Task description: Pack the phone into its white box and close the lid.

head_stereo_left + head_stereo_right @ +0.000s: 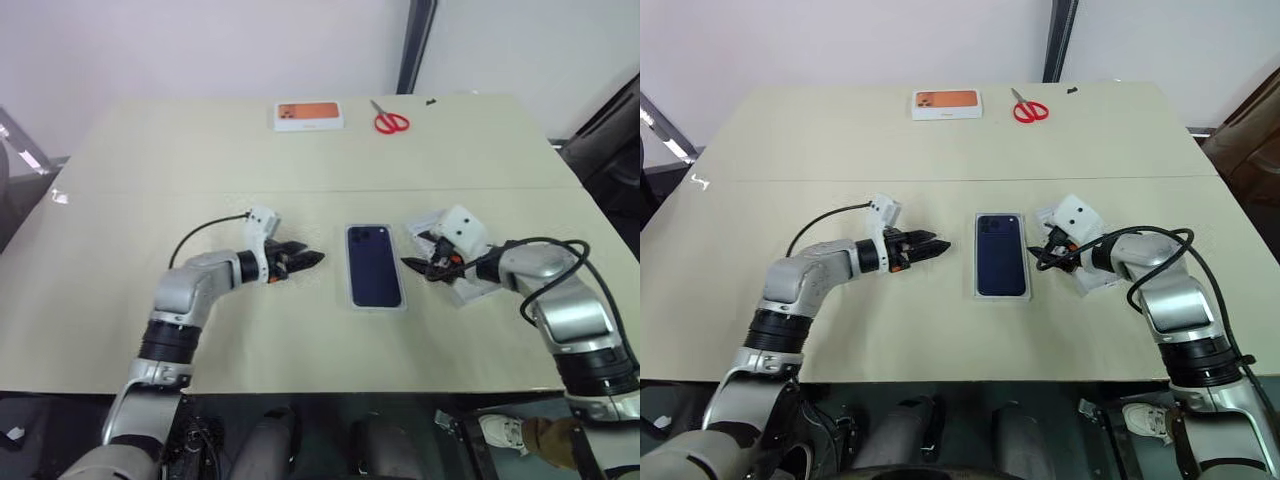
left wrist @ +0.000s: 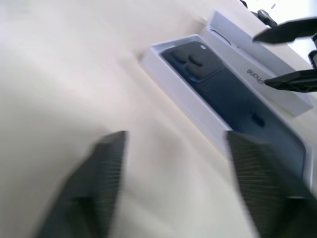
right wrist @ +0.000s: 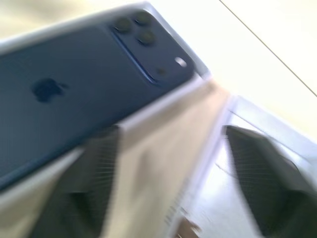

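Table: phone between both grippers.

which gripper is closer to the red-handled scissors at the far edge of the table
Right. The right gripper sits beside the dark navy phone in its white box, on the same side as the red-handled scissors. The left gripper is across the phone, farther away.
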